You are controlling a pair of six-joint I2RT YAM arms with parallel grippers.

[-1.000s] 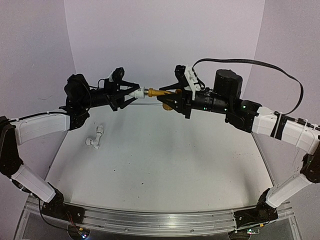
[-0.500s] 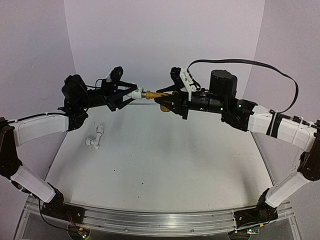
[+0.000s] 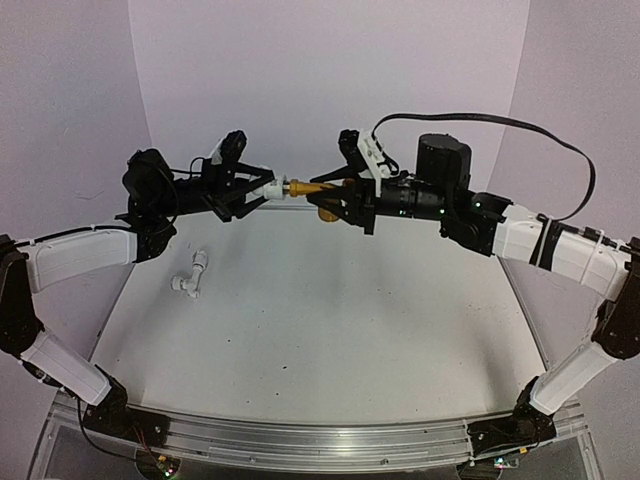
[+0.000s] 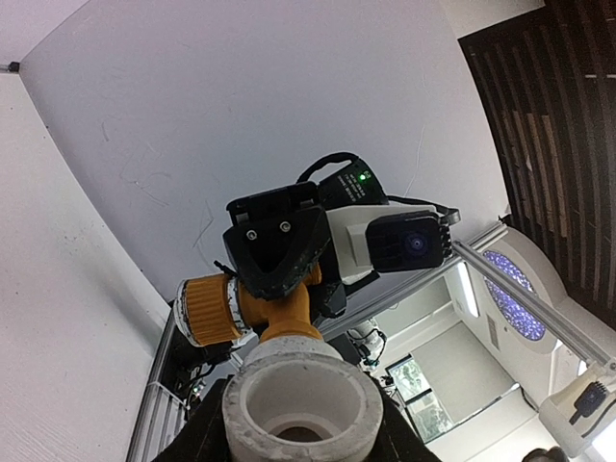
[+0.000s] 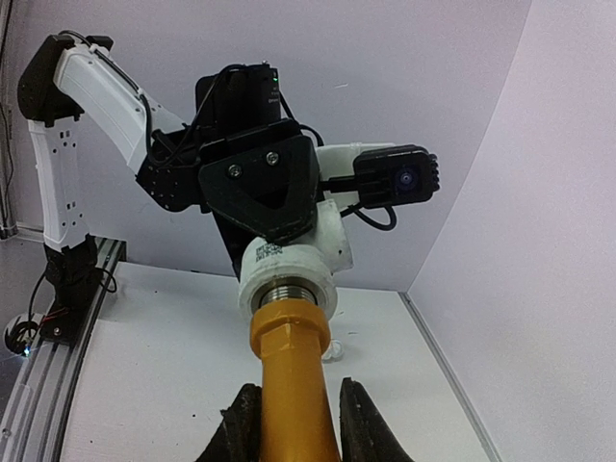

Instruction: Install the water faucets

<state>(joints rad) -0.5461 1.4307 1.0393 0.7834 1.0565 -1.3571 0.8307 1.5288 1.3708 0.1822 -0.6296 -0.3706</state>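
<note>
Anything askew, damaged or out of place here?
Nothing stands out. The yellow-gold faucet, held by the right gripper, sits roughly in line with the white fitting in the left gripper, with its silvery thread at the fitting's mouth. No damage shows.

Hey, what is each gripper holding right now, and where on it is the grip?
The left gripper holds a white pipe fitting by its sides. The right gripper clamps the yellow-gold faucet on its shaft, behind the hex collar.
</note>
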